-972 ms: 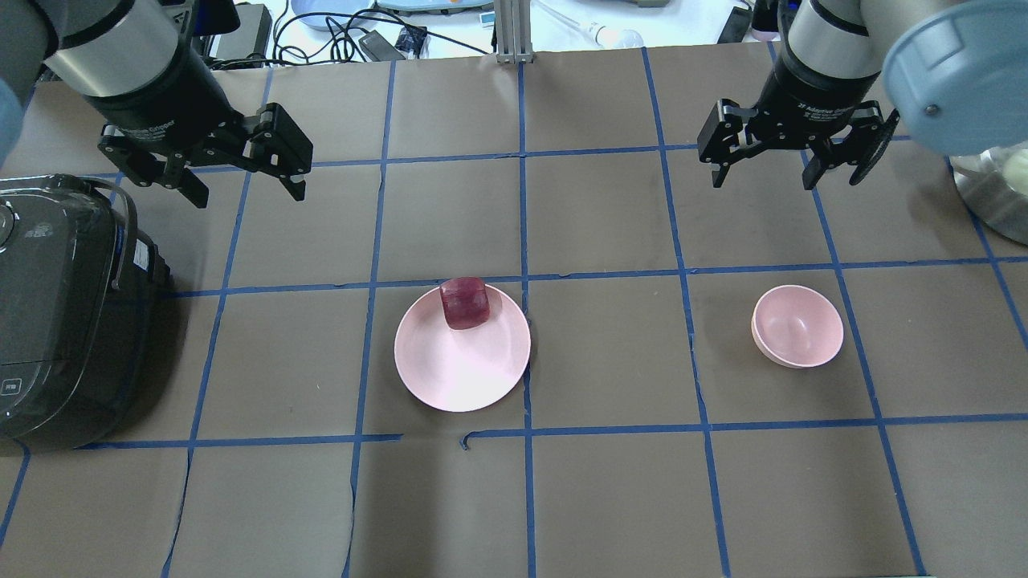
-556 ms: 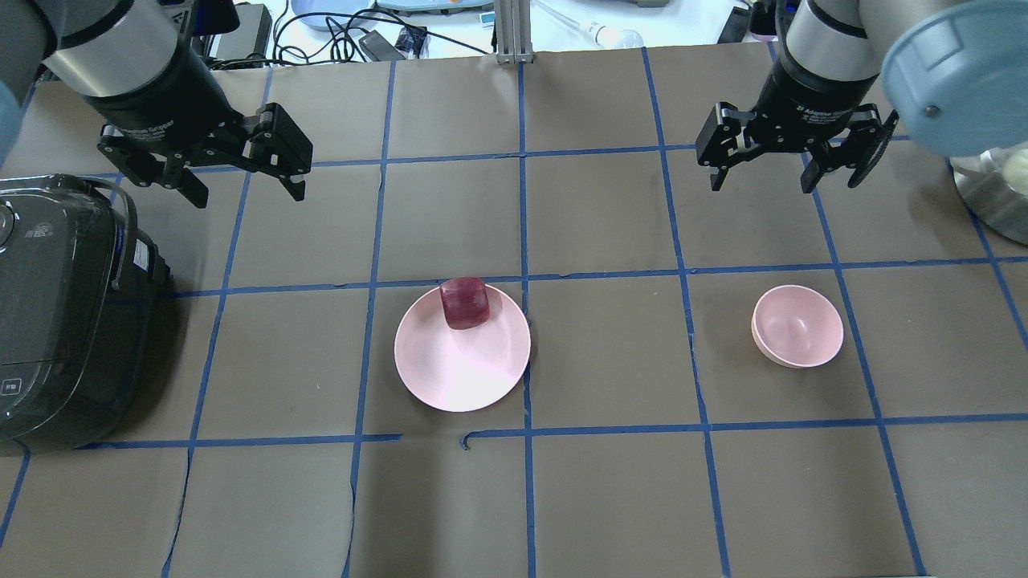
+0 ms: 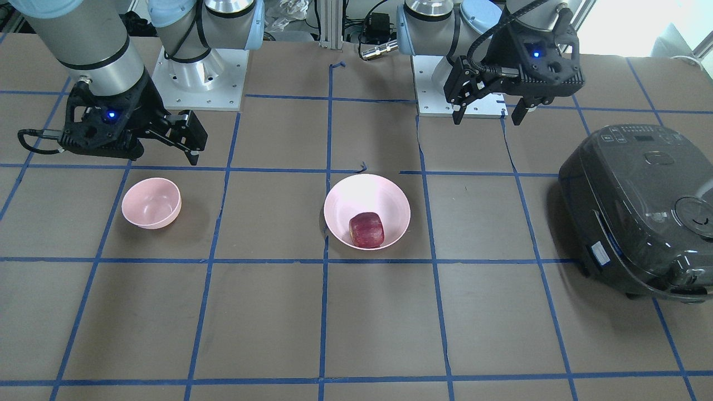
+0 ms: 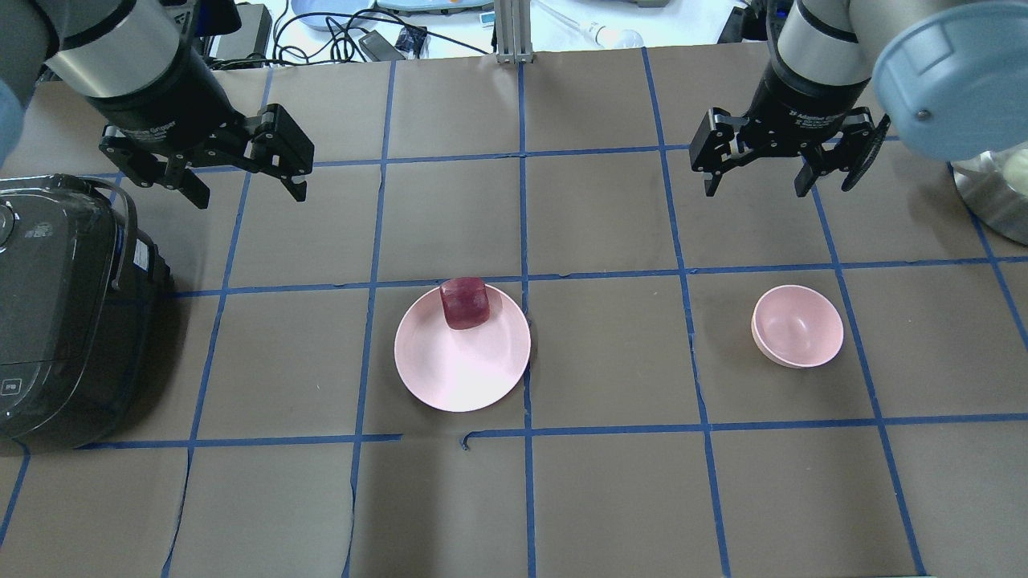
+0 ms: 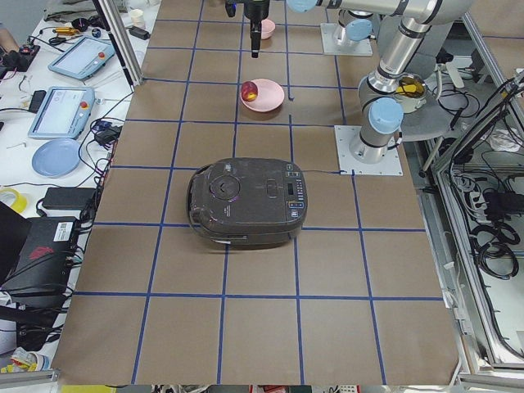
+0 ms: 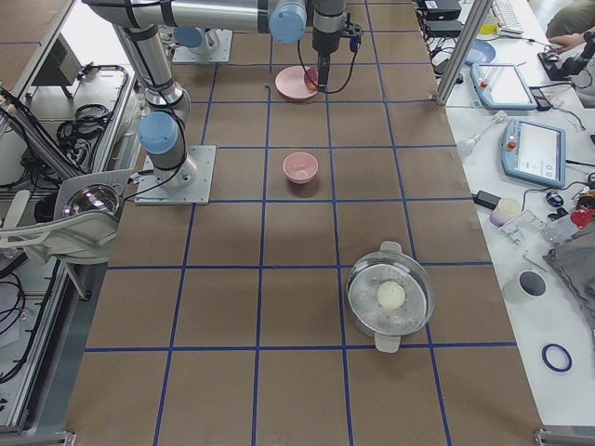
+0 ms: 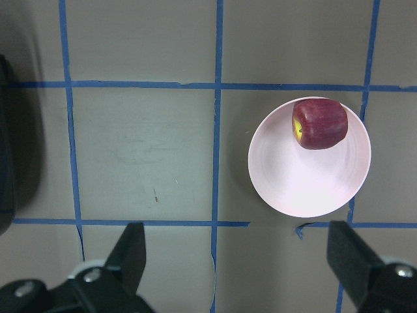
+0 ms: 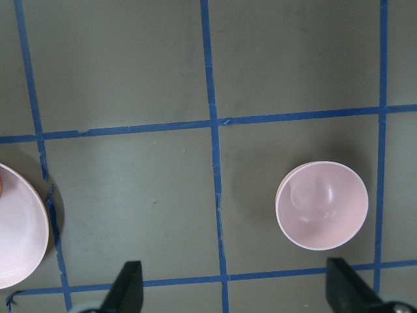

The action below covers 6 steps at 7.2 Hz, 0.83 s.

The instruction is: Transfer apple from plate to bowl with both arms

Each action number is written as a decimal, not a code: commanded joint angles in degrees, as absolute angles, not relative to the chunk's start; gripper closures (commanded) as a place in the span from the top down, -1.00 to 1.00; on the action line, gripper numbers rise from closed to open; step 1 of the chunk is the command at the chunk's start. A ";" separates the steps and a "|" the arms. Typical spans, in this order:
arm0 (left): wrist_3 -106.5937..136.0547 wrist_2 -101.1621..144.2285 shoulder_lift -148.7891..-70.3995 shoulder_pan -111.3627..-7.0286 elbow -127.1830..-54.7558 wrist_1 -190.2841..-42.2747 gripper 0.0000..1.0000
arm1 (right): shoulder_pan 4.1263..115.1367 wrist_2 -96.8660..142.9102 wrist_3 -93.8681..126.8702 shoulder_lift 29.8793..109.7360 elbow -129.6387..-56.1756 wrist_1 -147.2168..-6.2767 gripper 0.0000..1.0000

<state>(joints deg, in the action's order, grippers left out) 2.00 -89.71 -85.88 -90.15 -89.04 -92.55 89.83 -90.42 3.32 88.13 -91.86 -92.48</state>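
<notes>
Your right gripper (image 4: 756, 186) is edging slightly toward 7 o'clock in the overhead view, its jaws spread wide and carrying nothing. It is hovering at about 11 o'clock of the bowl (image 4: 797, 326). Your left gripper (image 4: 250, 191) is staying where it was, at 10 o'clock of the plate (image 4: 462, 373), equally wide and empty. The apple (image 4: 464, 303) is sitting unmoved at the plate's 12 o'clock edge. The bowl is lying empty well apart at the plate's 3 o'clock. You are likely only starting the approach, with no pick begun.
</notes>
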 commanded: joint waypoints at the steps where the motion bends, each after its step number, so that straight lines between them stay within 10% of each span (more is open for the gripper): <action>1: 2.02 -89.74 -86.04 -90.09 -88.77 -92.55 1.00 | 90.53 -90.44 3.16 87.72 -91.93 -92.46 1.00; 6: 3.07 -89.91 -86.83 -90.26 -88.16 -94.91 1.00 | 89.47 -91.23 2.29 87.36 -91.93 -91.32 1.00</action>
<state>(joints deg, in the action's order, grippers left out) 2.84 -89.84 -86.69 -90.20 -88.31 -94.11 89.55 -90.89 2.48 87.38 -91.93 -91.58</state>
